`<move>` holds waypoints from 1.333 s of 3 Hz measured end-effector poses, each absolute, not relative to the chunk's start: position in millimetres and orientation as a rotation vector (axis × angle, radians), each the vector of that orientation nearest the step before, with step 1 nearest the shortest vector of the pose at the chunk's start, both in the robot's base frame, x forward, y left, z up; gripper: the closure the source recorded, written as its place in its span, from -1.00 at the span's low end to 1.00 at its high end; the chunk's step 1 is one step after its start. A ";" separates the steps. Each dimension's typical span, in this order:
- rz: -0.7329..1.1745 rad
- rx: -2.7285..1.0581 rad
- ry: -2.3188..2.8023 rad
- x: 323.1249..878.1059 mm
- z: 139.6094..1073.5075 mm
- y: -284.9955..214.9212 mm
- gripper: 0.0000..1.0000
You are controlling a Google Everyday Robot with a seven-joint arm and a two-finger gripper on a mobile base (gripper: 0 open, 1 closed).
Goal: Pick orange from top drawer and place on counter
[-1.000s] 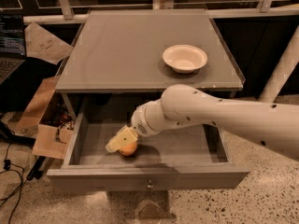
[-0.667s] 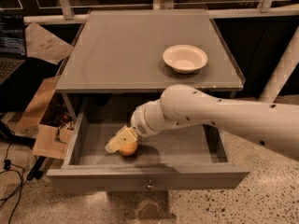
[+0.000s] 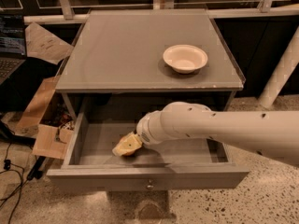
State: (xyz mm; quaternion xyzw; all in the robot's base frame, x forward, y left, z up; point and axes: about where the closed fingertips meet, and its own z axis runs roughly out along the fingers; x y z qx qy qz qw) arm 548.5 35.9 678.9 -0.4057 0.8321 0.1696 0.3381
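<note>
The top drawer (image 3: 93, 146) is pulled open under the grey counter (image 3: 121, 50); its front panel has a small knob (image 3: 149, 186). My gripper (image 3: 125, 146) is down inside the drawer, left of centre, right over the orange (image 3: 127, 152). Only a thin orange-yellow edge of the fruit shows under the gripper; the rest is hidden. My white arm (image 3: 224, 129) reaches in from the right across the drawer.
A cream-white bowl (image 3: 185, 58) stands on the right part of the counter. Cardboard pieces (image 3: 44, 134) and cables lie on the floor to the left. A laptop (image 3: 11, 45) is at the far left. A white post (image 3: 280, 73) leans at the right.
The arm has moved lower. The gripper now covers more of the orange than before.
</note>
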 end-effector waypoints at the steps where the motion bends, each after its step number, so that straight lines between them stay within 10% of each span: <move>1: 0.436 -1.017 2.183 553.6 660.4 29.0 -1.00; 4: 0.513 -0.970 2.174 557.9 625.7 46.4 -1.00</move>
